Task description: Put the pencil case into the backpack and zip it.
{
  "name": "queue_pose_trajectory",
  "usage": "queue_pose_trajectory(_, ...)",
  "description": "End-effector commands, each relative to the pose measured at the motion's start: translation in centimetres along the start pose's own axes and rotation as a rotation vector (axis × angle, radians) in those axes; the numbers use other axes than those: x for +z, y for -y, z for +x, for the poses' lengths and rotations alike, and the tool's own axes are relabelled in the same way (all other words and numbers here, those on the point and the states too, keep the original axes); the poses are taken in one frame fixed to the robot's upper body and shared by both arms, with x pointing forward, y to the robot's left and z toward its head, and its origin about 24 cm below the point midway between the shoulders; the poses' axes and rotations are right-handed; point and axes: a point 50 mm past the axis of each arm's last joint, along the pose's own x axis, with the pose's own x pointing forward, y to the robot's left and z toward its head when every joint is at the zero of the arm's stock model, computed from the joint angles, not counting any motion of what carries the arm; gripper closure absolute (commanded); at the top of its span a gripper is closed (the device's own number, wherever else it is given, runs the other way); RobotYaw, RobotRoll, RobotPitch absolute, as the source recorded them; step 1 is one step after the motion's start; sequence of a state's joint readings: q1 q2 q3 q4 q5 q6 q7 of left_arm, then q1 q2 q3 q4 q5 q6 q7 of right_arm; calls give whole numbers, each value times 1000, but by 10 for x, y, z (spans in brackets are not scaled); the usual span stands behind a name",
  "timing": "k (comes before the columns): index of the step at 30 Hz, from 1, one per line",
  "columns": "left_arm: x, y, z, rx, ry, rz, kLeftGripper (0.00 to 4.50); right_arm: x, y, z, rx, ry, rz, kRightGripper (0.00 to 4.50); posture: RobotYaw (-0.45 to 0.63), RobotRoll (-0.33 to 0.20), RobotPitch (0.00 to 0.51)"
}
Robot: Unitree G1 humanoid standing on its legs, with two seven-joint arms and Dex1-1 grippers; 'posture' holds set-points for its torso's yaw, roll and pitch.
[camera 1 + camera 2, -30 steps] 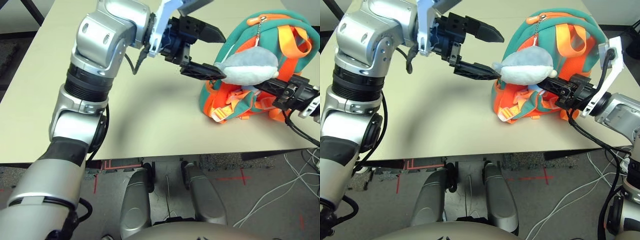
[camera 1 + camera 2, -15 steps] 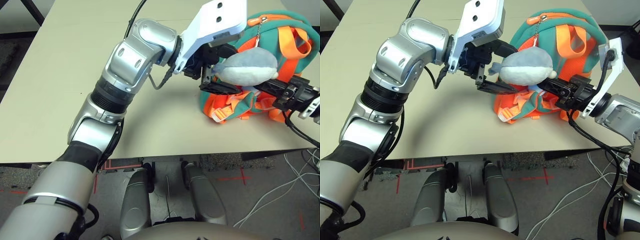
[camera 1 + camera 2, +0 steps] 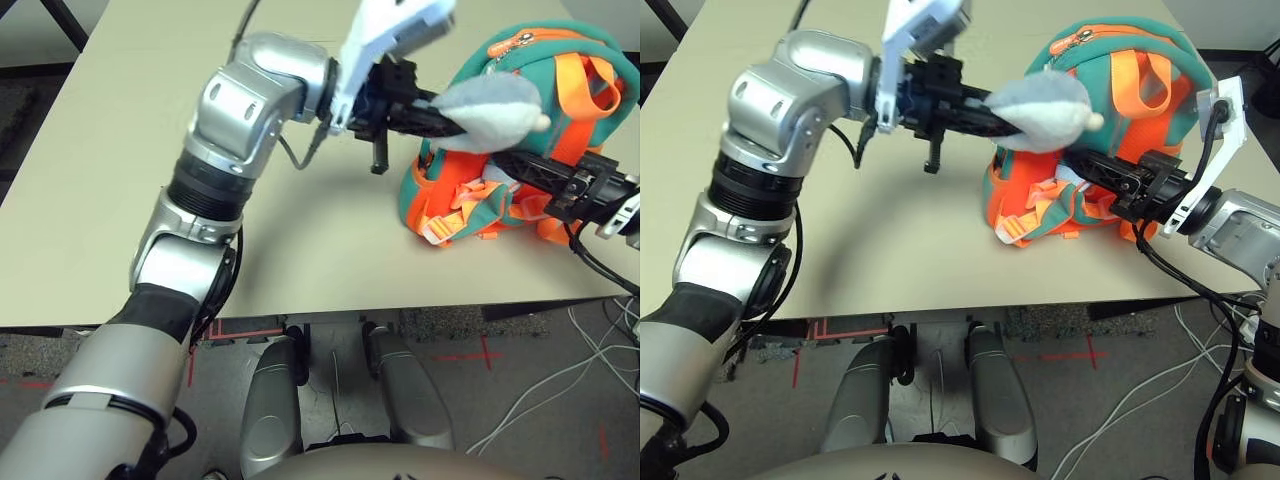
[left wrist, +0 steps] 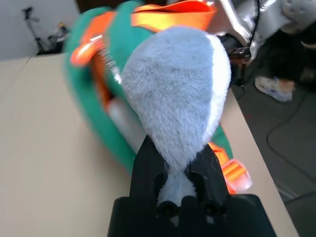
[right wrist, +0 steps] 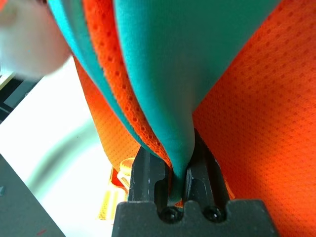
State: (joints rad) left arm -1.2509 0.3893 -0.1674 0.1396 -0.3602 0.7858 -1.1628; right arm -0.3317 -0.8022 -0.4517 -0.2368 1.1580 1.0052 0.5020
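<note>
The teal backpack (image 3: 1185,70) with orange straps stands on the table at the right. Its grey plush fish charm (image 3: 490,105) hangs by a chain from the top zipper. My left gripper (image 3: 448,113) reaches in from the left and is shut on the tail end of the plush fish (image 4: 177,94), holding it raised in front of the backpack. From the right, my right gripper (image 3: 1085,162) is shut on a fold of teal backpack fabric (image 5: 168,74) low on the bag's front. The pencil case is hidden.
The beige table (image 3: 120,150) spreads wide to the left of the backpack. Its front edge runs just below the bag. Loose orange strap ends (image 3: 440,225) lie at the bag's base, and cables (image 3: 560,390) trail on the floor at the right.
My left gripper swung right from open in mid-air, closed on the plush fish and lifted it slightly up and left. The right gripper kept its hold on the backpack.
</note>
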Motion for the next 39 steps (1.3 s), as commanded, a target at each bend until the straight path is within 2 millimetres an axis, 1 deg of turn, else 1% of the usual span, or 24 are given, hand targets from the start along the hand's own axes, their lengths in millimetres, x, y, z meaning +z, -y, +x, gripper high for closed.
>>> queue_pose_trajectory(1,-8,-2,-25,43,26,-132,4419,-6,1,-2,-14,-19,20,4444,-137,0,274)
queue_pose_trajectory(2,-11,-1,-28,45,27,-154,4419,-7,2,-3,-15,-19,20,4444,-136,0,276)
queue_pose_trajectory(3,-17,2,-31,46,29,-201,4419,-7,2,-3,-17,-20,23,4444,-135,0,277)
queue_pose_trajectory(6,-42,14,-37,48,2,-317,4419,-9,2,-3,-20,-24,30,4444,-135,0,281)
queue_pose_trajectory(11,-68,27,-39,61,-15,-434,4419,-12,3,-3,-24,-29,38,4444,-135,0,286)
queue_pose_trajectory(13,-76,32,-39,62,-27,-475,4419,-13,3,-3,-25,-29,42,4444,-135,0,286)
queue_pose_trajectory(18,-90,42,-38,34,-70,-533,4420,-15,4,-3,-29,-29,47,4444,-129,0,286)
queue_pose_trajectory(24,-115,53,-41,13,-172,-614,4420,-16,5,-3,-30,-24,54,4444,-135,0,283)
queue_pose_trajectory(29,-150,74,-33,-46,-287,-685,4420,-17,5,-4,-36,-23,55,4444,-142,0,280)
queue_pose_trajectory(32,-174,86,-27,-59,-367,-702,4420,-18,6,-6,-43,-27,55,4444,-144,0,277)
queue_pose_trajectory(34,-187,95,-24,-77,-412,-708,4421,-20,6,-7,-46,-39,55,4444,-144,0,277)
queue_pose_trajectory(36,-194,100,-23,-88,-440,-698,4423,-22,5,-8,-50,-59,54,4444,-144,0,277)
queue_pose_trajectory(37,-195,101,-22,-88,-443,-692,4423,-23,5,-10,-54,-69,53,4444,-139,0,278)
queue_pose_trajectory(38,-191,99,-21,-72,-417,-687,4423,-23,3,-13,-48,-89,41,4444,-136,0,279)
queue_pose_trajectory(39,-186,96,-21,-59,-388,-683,4424,-22,1,-16,-41,-108,32,4094,-134,0,280)
